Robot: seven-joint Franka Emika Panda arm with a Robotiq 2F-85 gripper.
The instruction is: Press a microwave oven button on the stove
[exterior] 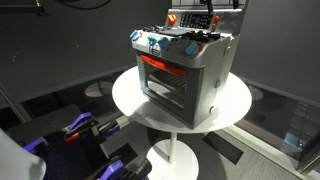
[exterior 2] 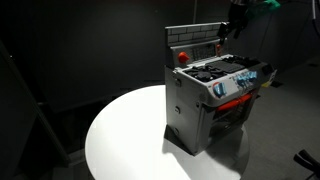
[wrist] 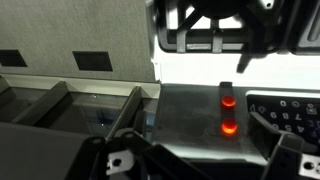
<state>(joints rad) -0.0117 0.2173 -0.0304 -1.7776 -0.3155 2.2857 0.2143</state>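
Note:
The silver-grey toy stove (exterior: 185, 75) stands on a round white table (exterior: 130, 100) and shows in both exterior views (exterior 2: 210, 100). It has a red bar handle, blue-white knobs and a raised back panel with red buttons (exterior 2: 183, 56). My gripper (exterior: 205, 15) hangs just above the back panel, at the top of the other exterior view too (exterior 2: 232, 25). In the wrist view two red buttons (wrist: 229, 115) sit on the grey panel ahead, with a keypad (wrist: 290, 115) beside them. The gripper's fingers (wrist: 200, 165) show far apart at the bottom corners, with nothing between them.
The stove takes up one side of the table (exterior 2: 120, 140). Its black burner grates (wrist: 215, 30) lie near the gripper. Purple and orange clamps hold my dark base to its stand beside the table. The surroundings are dark.

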